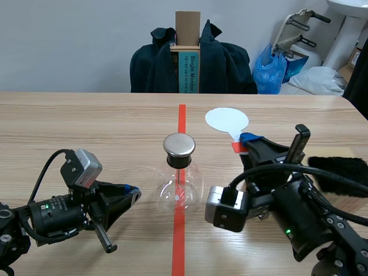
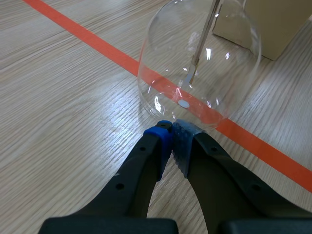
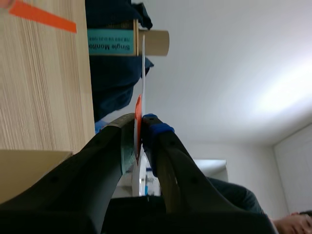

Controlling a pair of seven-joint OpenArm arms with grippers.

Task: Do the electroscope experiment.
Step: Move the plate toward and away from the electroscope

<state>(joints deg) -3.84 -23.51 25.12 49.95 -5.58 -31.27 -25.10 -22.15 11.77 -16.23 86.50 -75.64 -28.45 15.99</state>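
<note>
The right gripper (image 1: 248, 140) pinches the orange handle end of a white disc (image 1: 227, 119), which is raised and lies just past the electroscope (image 1: 179, 172). Holding it by the handle probably spares the disc's face. The left gripper (image 2: 171, 134), its fingers pressed together on nothing, rests just beside the glass flask, perhaps to steady it. The electroscope stands mid-table on the orange-red tape line (image 1: 179, 236). Black fur (image 1: 339, 175) lies at the right.

What you have, counted
You have 1 glass electroscope (image 1: 179, 175), 1 white disc (image 1: 227, 119), 1 black fur pad (image 1: 339, 175) and 1 cardboard box (image 2: 265, 24).
</note>
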